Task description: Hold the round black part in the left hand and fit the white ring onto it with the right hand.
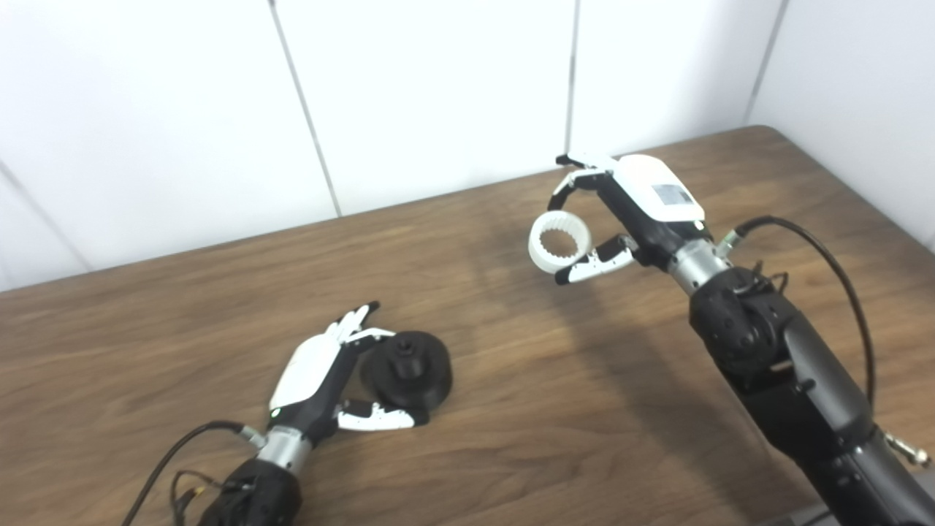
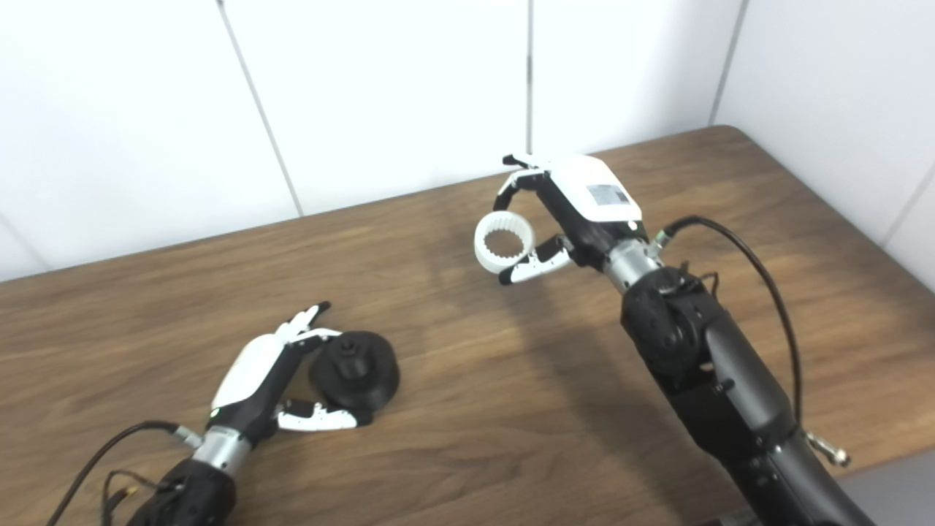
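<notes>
Wooden table (image 1: pixel 511 409) as the landmark, backed by white wall panels (image 1: pixel 424 88).

Near the table's front left: round black part (image 1: pixel 407 370), resting on the wood, a raised hub standing up from its middle. Left hand (image 1: pixel 321 376) cupped around it from the left, fingers (image 1: pixel 356 321) reaching along its far side, thumb (image 1: pixel 380 418) lying along its near edge. Part not lifted. Fingers and thumb closed on the part. Black cable (image 1: pixel 175 453) trailing off the left wrist toward the table's front edge.

Above the table's middle, toward its back edge and well apart from the black part: white ring (image 1: pixel 559 241), toothed on its inner face, held clear of the wood. Right hand (image 1: pixel 628 212) clamped on it, fingers (image 1: pixel 577 172) curled over the ring's top, thumb (image 1: pixel 595 264) pressed up under its lower rim. Ring's opening turned up and toward the cameras. Right forearm (image 1: pixel 789 372) rising from the table's front right corner, a black cable (image 1: pixel 840 277) looping beside the wrist. Faint shadow of arm and ring on the wood beneath.
</notes>
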`<action>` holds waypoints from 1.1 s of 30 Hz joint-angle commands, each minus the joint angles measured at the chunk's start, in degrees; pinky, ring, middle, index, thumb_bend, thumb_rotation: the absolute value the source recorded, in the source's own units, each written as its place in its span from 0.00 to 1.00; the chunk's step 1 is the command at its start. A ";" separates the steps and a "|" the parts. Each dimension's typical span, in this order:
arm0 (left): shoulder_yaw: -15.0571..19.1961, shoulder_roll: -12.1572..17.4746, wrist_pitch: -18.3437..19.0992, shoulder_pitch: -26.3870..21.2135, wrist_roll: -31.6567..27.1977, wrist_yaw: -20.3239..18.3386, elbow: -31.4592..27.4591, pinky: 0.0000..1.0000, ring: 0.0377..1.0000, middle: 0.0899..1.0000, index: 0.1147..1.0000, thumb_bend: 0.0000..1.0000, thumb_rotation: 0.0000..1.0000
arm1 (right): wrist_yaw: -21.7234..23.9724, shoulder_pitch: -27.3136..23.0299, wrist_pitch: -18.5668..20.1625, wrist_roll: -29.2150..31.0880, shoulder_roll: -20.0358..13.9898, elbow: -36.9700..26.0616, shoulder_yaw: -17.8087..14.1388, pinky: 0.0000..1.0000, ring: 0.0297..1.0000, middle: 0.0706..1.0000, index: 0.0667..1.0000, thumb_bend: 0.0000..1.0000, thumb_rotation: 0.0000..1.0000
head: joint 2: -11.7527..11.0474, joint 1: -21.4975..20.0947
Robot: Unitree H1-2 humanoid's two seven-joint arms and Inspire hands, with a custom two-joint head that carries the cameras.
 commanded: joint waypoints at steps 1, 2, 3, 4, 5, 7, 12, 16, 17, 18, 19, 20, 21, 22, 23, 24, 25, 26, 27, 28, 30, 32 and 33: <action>-0.47 0.97 2.54 0.00 3.04 -1.35 0.01 1.00 1.00 1.00 0.62 0.96 0.36 | -0.21 -1.81 -1.85 0.27 -0.11 -2.92 -0.42 0.78 0.90 0.88 0.55 0.80 0.23 | 0.06 0.16; -0.58 0.85 2.57 -0.08 3.08 -1.34 -0.08 1.00 1.00 1.00 0.62 0.96 0.36 | 0.07 -1.75 -1.85 0.41 0.22 -3.19 -0.20 0.78 0.90 0.88 0.55 0.80 0.23 | 0.21 1.22; -0.70 0.70 2.66 -0.16 3.20 -1.31 -0.18 1.00 1.00 1.00 0.62 0.96 0.37 | 0.24 -1.67 -1.95 0.65 0.48 -3.36 -0.07 0.77 0.90 0.88 0.55 0.79 0.23 | 0.39 2.36; -0.79 0.59 2.74 -0.21 3.30 -1.28 -0.24 1.00 1.00 1.00 0.62 0.96 0.37 | 0.36 -1.61 -2.04 0.83 0.65 -3.46 -0.01 0.76 0.90 0.88 0.55 0.79 0.23 | 0.42 2.58; -0.94 0.42 2.97 -0.29 3.65 -1.20 -0.34 1.00 1.00 1.00 0.62 0.96 0.37 | 0.40 -1.56 -2.28 1.02 0.86 -3.42 0.17 0.75 0.90 0.88 0.55 0.79 0.23 | 0.61 3.79; -1.18 0.15 3.63 -0.40 4.20 -1.28 -0.63 1.00 1.00 1.00 0.62 0.96 0.38 | 0.39 -1.42 -2.76 1.54 1.19 -3.26 0.32 0.74 0.90 0.88 0.55 0.79 0.23 | 0.76 5.24; -1.70 -0.61 4.63 -0.61 5.68 -1.08 -1.16 1.00 1.00 1.00 0.62 0.96 0.38 | 1.02 -1.14 -3.43 1.83 1.35 -3.26 1.02 0.72 0.90 0.88 0.56 0.78 0.23 | 0.92 8.08; -1.71 -0.97 4.78 -0.59 5.83 -0.79 -1.20 1.00 1.00 1.00 0.62 0.96 0.38 | 1.06 -1.19 -4.75 1.59 1.63 -3.17 1.73 0.72 0.89 0.88 0.56 0.78 0.25 | 1.08 8.60; -1.65 -1.03 4.75 -0.56 5.77 -0.68 -1.22 1.00 1.00 1.00 0.62 0.96 0.38 | 1.04 -1.23 -5.12 1.63 1.81 -3.09 1.94 0.72 0.89 0.88 0.56 0.78 0.26 | 1.08 8.60; -1.63 -1.05 4.82 -0.56 5.79 -0.68 -1.26 1.00 1.00 1.00 0.62 0.96 0.37 | 1.09 -1.25 -5.34 1.81 2.02 -3.05 2.13 0.72 0.89 0.88 0.56 0.78 0.26 | 1.10 8.50; -1.61 -1.06 4.91 -0.54 5.78 -0.72 -1.31 1.00 1.00 1.00 0.62 0.96 0.37 | 1.25 -1.27 -5.40 2.02 2.28 -3.08 2.33 0.73 0.89 0.88 0.56 0.77 0.26 | 1.10 8.50; -1.56 -1.06 5.06 -0.50 5.66 -0.87 -1.41 1.00 1.00 1.00 0.62 0.96 0.37 | 1.57 -1.26 -5.18 2.08 2.64 -3.34 2.57 0.73 0.90 0.88 0.56 0.77 0.25 | 1.05 7.95; -1.51 -1.03 5.21 -0.46 5.52 -1.09 -1.50 1.00 1.00 1.00 0.62 0.96 0.37 | 1.97 -1.25 -4.85 2.02 3.04 -3.66 2.87 0.74 0.90 0.88 0.56 0.77 0.25 | 1.03 7.76; -1.48 -0.98 5.18 -0.41 5.43 -1.12 -1.52 1.00 1.00 1.00 0.62 0.96 0.37 | 2.23 -1.21 -4.70 2.13 3.51 -3.90 3.15 0.75 0.90 0.89 0.56 0.77 0.25 | 1.04 7.64; -1.49 -0.91 5.20 -0.37 5.47 -1.14 -1.54 1.00 1.00 1.00 0.62 0.96 0.37 | 2.43 -1.14 -4.60 2.17 3.93 -4.09 3.36 0.75 0.90 0.88 0.56 0.77 0.24 | 1.08 7.51; -1.50 -0.86 5.20 -0.36 5.53 -1.13 -1.56 1.00 1.00 1.00 0.63 0.96 0.37 | 2.57 -1.10 -4.59 2.18 4.21 -4.19 3.43 0.76 0.90 0.88 0.56 0.77 0.24 | 1.10 7.47; -1.53 -0.80 5.18 -0.33 5.62 -1.12 -1.62 1.00 1.00 1.00 0.63 0.96 0.37 | 2.84 -0.94 -4.48 2.10 4.75 -4.38 3.77 0.76 0.90 0.88 0.56 0.78 0.24 | 1.14 7.45; -1.54 -0.76 5.17 -0.31 5.64 -1.14 -1.67 1.00 1.00 1.00 0.63 0.96 0.37 | 3.11 -0.81 -4.37 2.07 5.23 -4.55 4.05 0.77 0.90 0.88 0.56 0.78 0.23 | 1.22 7.47; -1.54 -0.74 5.15 -0.29 5.63 -1.14 -1.70 1.00 1.00 1.00 0.63 0.96 0.37 | 3.30 -0.72 -4.30 2.05 5.55 -4.67 4.23 0.78 0.90 0.89 0.56 0.78 0.23 | 1.26 7.47; -1.50 -0.79 5.08 -0.28 5.40 -1.21 -1.67 1.00 1.00 1.00 0.62 0.96 0.37 | 3.70 -0.60 -4.00 2.09 6.13 -4.91 4.61 0.82 0.91 0.89 0.57 0.78 0.22 | 1.26 7.49; -1.52 -0.88 5.12 -0.29 5.33 -1.23 -1.62 1.00 1.00 1.00 0.62 0.96 0.37 | 4.16 -0.44 -3.78 2.26 7.03 -5.14 5.05 0.85 0.92 0.89 0.57 0.78 0.21 | 1.33 7.58; -1.62 -1.00 5.32 -0.32 5.54 -1.22 -1.52 1.00 1.00 1.00 0.62 0.96 0.37 | 4.35 -0.34 -4.06 1.95 8.04 -5.01 5.74 0.86 0.92 0.89 0.57 0.78 0.21 | 1.39 7.67; -1.65 -1.03 5.38 -0.34 5.60 -1.21 -1.49 1.00 1.00 1.00 0.62 0.96 0.37 | 4.42 -0.32 -4.21 1.82 8.33 -4.94 5.89 0.86 0.92 0.89 0.57 0.78 0.21 | 1.39 7.67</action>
